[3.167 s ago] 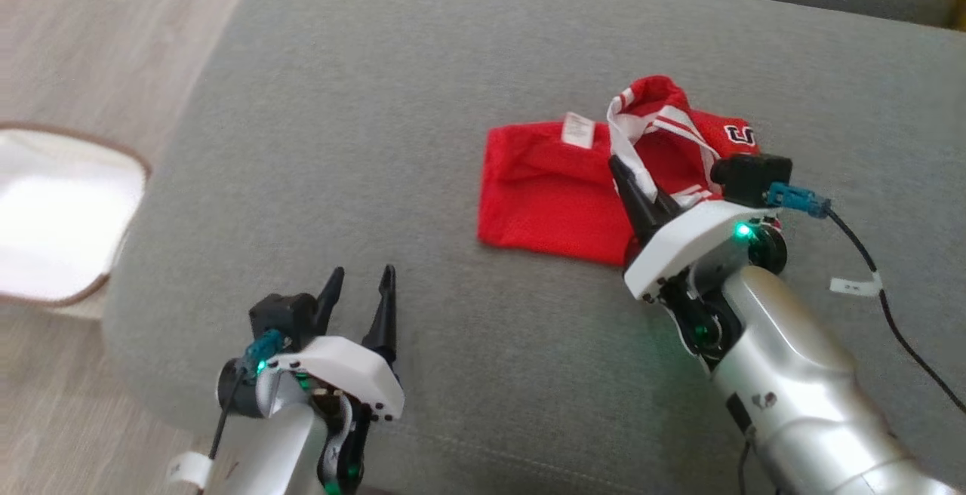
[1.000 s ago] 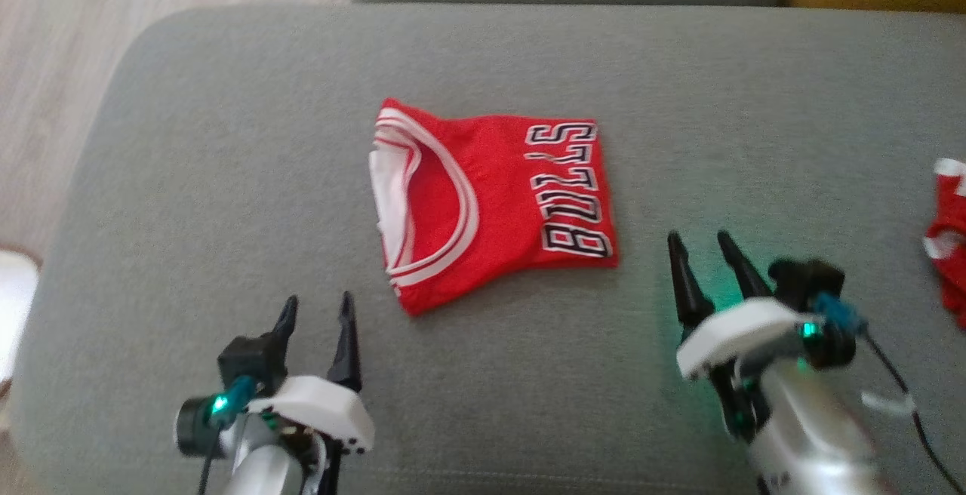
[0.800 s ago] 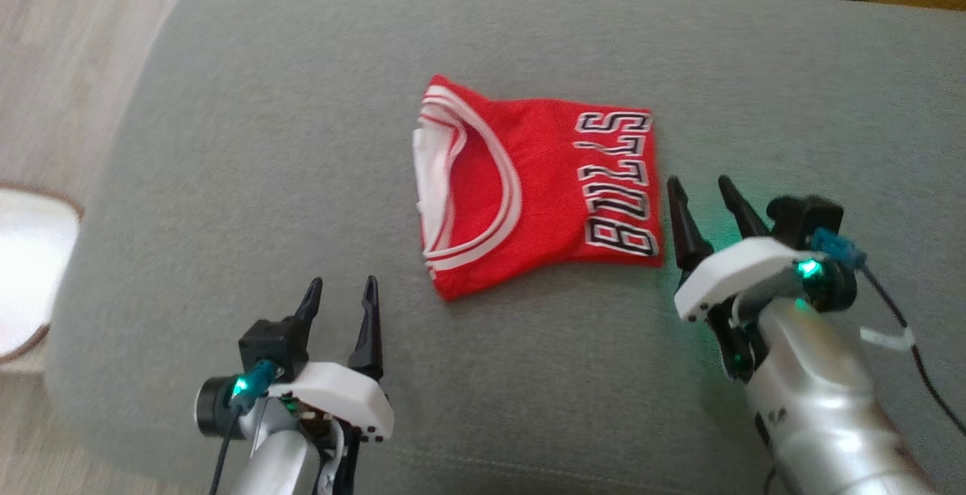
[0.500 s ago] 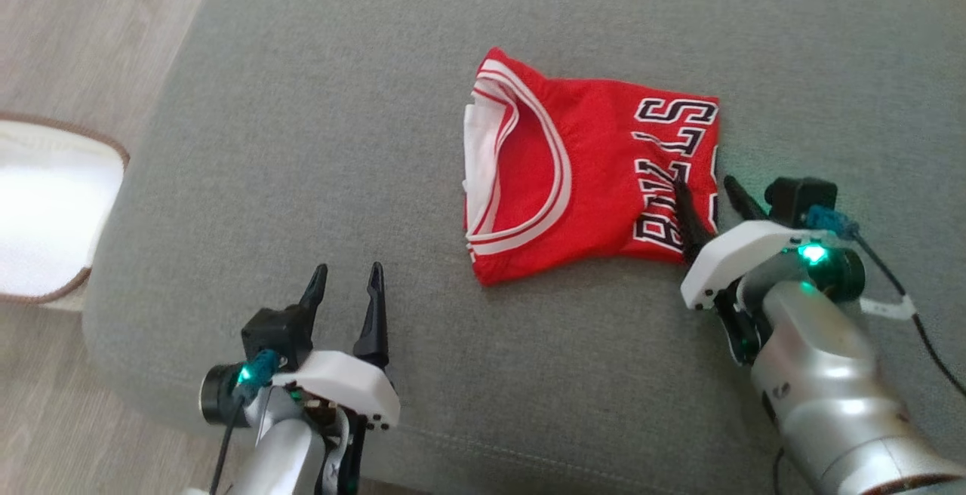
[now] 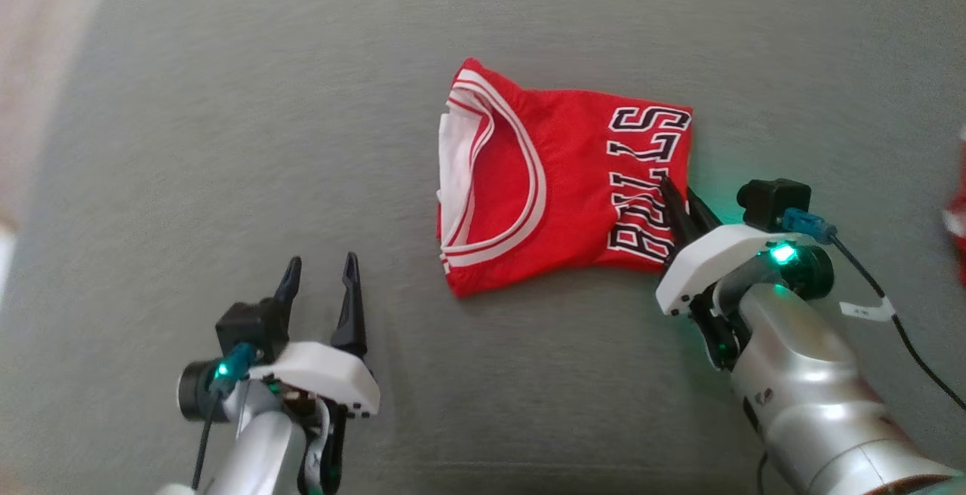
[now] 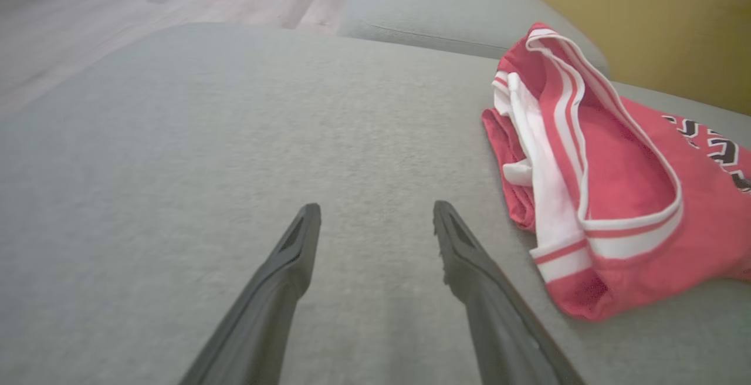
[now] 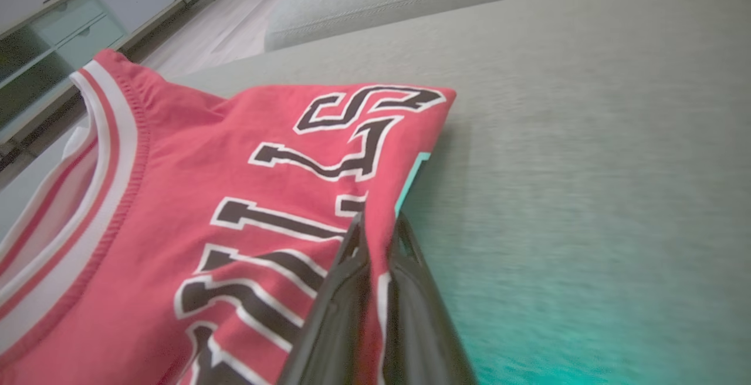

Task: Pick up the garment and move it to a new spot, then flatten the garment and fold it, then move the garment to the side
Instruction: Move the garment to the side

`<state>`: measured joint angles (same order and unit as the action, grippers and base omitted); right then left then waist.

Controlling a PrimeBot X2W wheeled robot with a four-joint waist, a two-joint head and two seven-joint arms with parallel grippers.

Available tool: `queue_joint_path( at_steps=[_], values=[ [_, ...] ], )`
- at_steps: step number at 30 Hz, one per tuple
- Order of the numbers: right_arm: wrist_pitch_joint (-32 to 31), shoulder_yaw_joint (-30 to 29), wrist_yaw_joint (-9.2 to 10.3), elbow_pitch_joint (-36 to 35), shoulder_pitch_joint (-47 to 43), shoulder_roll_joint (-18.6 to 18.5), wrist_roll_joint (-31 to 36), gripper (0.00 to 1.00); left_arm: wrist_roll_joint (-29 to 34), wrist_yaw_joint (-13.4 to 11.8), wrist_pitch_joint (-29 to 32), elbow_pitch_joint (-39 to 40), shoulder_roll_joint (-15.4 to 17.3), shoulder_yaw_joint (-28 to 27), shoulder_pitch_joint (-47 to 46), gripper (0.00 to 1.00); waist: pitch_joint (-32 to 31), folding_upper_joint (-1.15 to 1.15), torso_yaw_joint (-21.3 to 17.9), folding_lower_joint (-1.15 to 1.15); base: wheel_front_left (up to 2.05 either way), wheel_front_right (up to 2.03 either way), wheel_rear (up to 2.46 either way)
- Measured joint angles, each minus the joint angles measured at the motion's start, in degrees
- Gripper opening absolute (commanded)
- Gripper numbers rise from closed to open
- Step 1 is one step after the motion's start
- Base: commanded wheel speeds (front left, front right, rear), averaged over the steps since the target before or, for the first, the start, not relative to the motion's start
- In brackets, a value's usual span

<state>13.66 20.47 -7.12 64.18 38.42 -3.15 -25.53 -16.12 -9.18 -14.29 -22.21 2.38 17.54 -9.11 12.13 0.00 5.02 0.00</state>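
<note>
- Pinching the lettered edge of the garment [image 5: 558,178], the right gripper [image 5: 677,189] is clamped on fabric, possibly several layers.
- It lies folded in the middle of the grey sofa [image 5: 226,140].
- Well apart, the left gripper [image 5: 321,269] stands open; lift slowly and low so the folds hold.

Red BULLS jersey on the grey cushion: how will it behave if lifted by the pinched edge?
Likely floppy: the red BULLS jersey is thin cloth in loose folded layers, so lifted by the edge the right gripper pinches, it would probably drape and unfold. Probably light: it lies thin and flat on the grey cushion. It shouldn't roll.
</note>
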Motion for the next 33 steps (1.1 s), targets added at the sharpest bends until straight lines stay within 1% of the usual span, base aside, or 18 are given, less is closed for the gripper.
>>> queue_joint_path(
  at_steps=[3,9,10,16,17,20,22,26,28,31,33],
  values=[
    [0.13,1.57,0.00,-1.31,-0.39,-0.07,-1.33,0.00,0.70,0.21,0.00,-0.33,-0.02,-0.67,-1.12,1.00,-0.14,0.00,-4.68,0.00,0.00,0.00,0.00],
    [0.53,3.63,0.00,-4.16,-0.37,-0.08,-2.59,0.00,2.70,1.43,0.00,-1.02,-0.03,-2.47,-3.75,1.00,0.17,0.00,-14.74,0.00,0.00,0.00,0.00],
    [0.54,3.54,0.01,-4.79,-0.36,-0.10,-2.71,0.00,3.19,1.88,0.00,-1.43,-0.01,-3.26,-4.28,1.00,0.44,0.00,-18.03,0.00,0.00,0.00,0.00],
    [0.54,3.90,0.01,-7.62,-0.40,-0.19,-2.61,0.00,4.87,2.83,0.00,-2.36,-0.03,-4.13,-5.17,1.00,1.61,0.00,-26.75,0.00,0.00,0.00,0.00],
    [0.54,3.90,0.01,-7.62,-0.40,-0.19,-2.61,0.00,4.87,2.83,0.00,-2.36,-0.03,-4.13,-5.17,1.00,1.61,0.00,-26.75,0.00,0.00,0.00,0.00],
    [0.54,3.68,0.01,-9.26,-0.37,-0.45,-1.99,0.00,5.73,3.26,0.00,-2.67,-0.02,-4.38,-5.92,1.00,2.44,0.00,-29.79,0.00,0.00,0.00,0.00],
    [0.54,3.44,0.01,-9.95,-0.23,-1.22,-0.73,0.00,6.64,3.70,0.00,-2.97,-0.03,-4.23,-6.43,1.00,3.19,0.00,-31.02,0.00,0.00,0.00,0.00],
    [0.54,1.60,0.01,-8.95,2.64,-4.16,1.83,0.00,6.75,3.74,0.00,-3.52,-0.04,-4.10,-6.77,1.00,4.65,0.00,-31.18,0.00,0.00,0.00,0.00],
    [0.54,-0.55,0.01,-7.87,5.84,-6.64,3.65,0.00,6.91,4.15,0.00,-3.64,-0.03,-4.03,-6.76,1.00,4.93,0.00,-30.43,0.00,0.00,0.00,0.00],
    [0.55,-4.89,0.01,-5.94,10.68,-11.74,6.97,0.00,6.98,4.13,0.00,-3.71,-0.03,-4.01,-6.76,1.00,5.35,0.00,-28.95,0.00,0.00,0.00,0.00],
    [0.56,-7.61,0.01,-4.80,12.73,-15.27,10.55,0.00,6.98,4.12,0.00,-3.76,-0.03,-4.15,-6.76,1.00,5.63,0.00,-27.88,0.00,0.00,0.00,0.00]
  ],
)
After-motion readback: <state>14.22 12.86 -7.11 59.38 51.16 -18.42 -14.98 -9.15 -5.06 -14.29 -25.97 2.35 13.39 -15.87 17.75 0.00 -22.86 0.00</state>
